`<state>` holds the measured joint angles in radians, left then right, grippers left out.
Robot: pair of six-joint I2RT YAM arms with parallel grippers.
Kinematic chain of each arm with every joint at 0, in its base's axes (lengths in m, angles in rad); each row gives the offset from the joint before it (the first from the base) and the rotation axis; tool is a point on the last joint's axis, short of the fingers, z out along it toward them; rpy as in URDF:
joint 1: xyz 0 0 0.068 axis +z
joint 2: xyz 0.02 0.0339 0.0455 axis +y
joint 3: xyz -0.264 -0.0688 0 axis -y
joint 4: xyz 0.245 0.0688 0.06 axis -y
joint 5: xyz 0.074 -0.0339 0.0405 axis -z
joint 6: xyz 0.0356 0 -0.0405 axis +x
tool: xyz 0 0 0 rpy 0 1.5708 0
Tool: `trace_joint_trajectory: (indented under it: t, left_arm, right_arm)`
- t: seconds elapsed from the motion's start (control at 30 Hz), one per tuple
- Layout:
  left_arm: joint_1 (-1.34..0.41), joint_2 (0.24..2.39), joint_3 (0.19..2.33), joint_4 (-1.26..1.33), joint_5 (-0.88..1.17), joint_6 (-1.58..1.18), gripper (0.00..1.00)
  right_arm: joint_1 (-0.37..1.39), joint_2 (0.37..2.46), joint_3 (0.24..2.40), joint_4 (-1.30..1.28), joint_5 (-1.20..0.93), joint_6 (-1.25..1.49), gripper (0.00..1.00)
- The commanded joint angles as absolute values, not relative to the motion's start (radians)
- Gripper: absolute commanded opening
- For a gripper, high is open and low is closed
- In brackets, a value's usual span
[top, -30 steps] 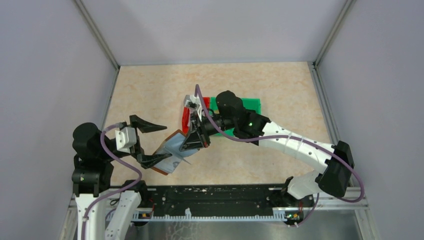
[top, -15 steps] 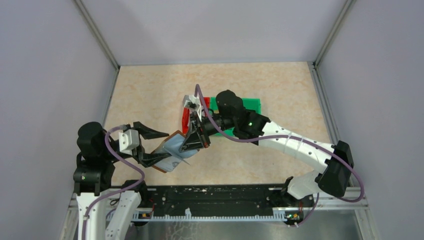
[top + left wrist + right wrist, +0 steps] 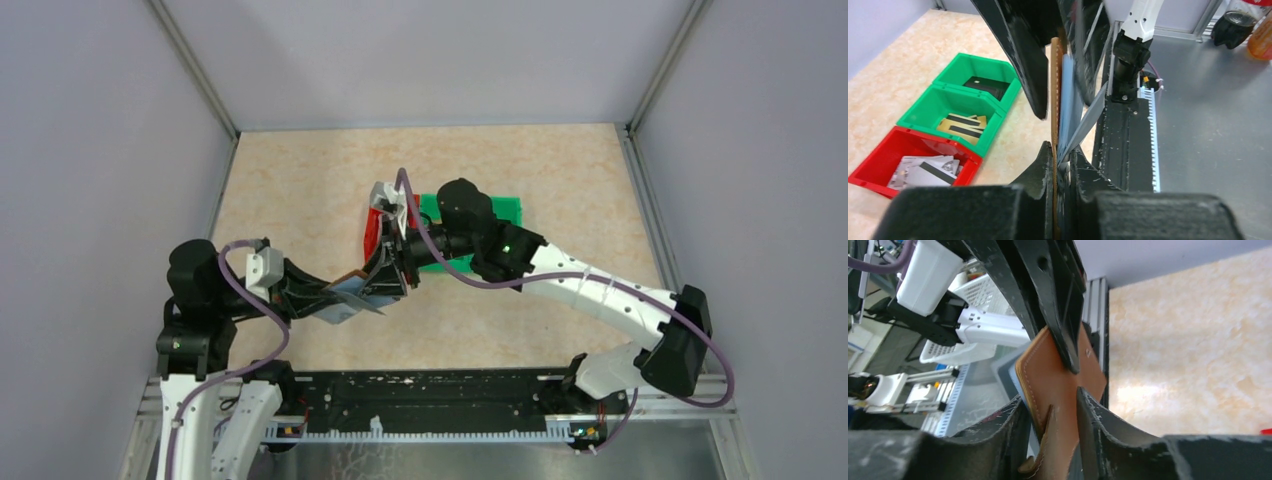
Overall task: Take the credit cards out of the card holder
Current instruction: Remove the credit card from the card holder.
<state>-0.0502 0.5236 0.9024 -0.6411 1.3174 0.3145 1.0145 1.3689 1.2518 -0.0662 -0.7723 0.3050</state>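
The brown card holder (image 3: 345, 297) hangs above the table between both arms. My left gripper (image 3: 328, 296) is shut on its near end. Seen edge-on in the left wrist view, the card holder (image 3: 1054, 100) has a brown skin and a pale blue inside, pinched in the left gripper (image 3: 1061, 148). A thin grey credit card (image 3: 1090, 115) juts out of it sideways. My right gripper (image 3: 1050, 396) has its jaws parted a little around the holder's brown flap (image 3: 1058, 370). Other credit cards lie in the bins: gold ones (image 3: 962, 125) and a dark one (image 3: 985, 86).
A red bin (image 3: 878, 155) holds pale striped cards, next to a green two-part bin (image 3: 923, 107); both are behind the right wrist in the top view, green bin (image 3: 505, 210). A black rail (image 3: 430, 390) runs along the near edge.
My left gripper closed on the holder's near end. My right gripper's jaws loosened around the other end. The holder now hangs at about the same height.
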Motion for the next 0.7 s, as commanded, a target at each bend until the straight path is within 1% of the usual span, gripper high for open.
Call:
trace_joint_trajectory:
  t: [0.0, 0.07, 0.13, 0.2, 0.37, 0.43, 0.57, 0.67]
  left_arm:
    - [-0.052, 0.541, 0.882, -0.517, 1.336, 0.178, 0.00]
    - [-0.052, 0.547, 0.880, -0.487, 1.341, 0.132, 0.00]
    - [-0.052, 0.552, 0.879, -0.474, 1.343, 0.114, 0.00]
    - [-0.052, 0.555, 0.882, -0.471, 1.342, 0.106, 0.00]
    - [-0.052, 0.560, 0.884, -0.448, 1.358, 0.062, 0.00]
    - [-0.052, 0.561, 0.884, -0.426, 1.370, 0.029, 0.00]
    - [-0.052, 0.566, 0.882, -0.373, 1.381, -0.046, 0.00]
    - [-0.052, 0.571, 0.884, -0.367, 1.377, -0.067, 0.00]
  right_arm:
    - [1.011, 1.276, 1.269, 0.033, -0.728, 0.301, 0.46]
    - [0.997, 1.240, 1.232, 0.073, -0.713, 0.316, 0.55]
    - [0.975, 1.212, 1.200, 0.117, -0.711, 0.341, 0.62]
    - [0.954, 1.199, 1.185, 0.139, -0.724, 0.359, 0.66]
    - [0.947, 1.196, 1.184, 0.102, -0.750, 0.330, 0.79]
    - [0.947, 1.204, 1.182, 0.091, -0.768, 0.321, 0.82]
    - [0.956, 1.236, 1.202, 0.068, -0.816, 0.306, 0.83]
    - [0.999, 1.265, 1.249, -0.028, -0.810, 0.224, 0.83]
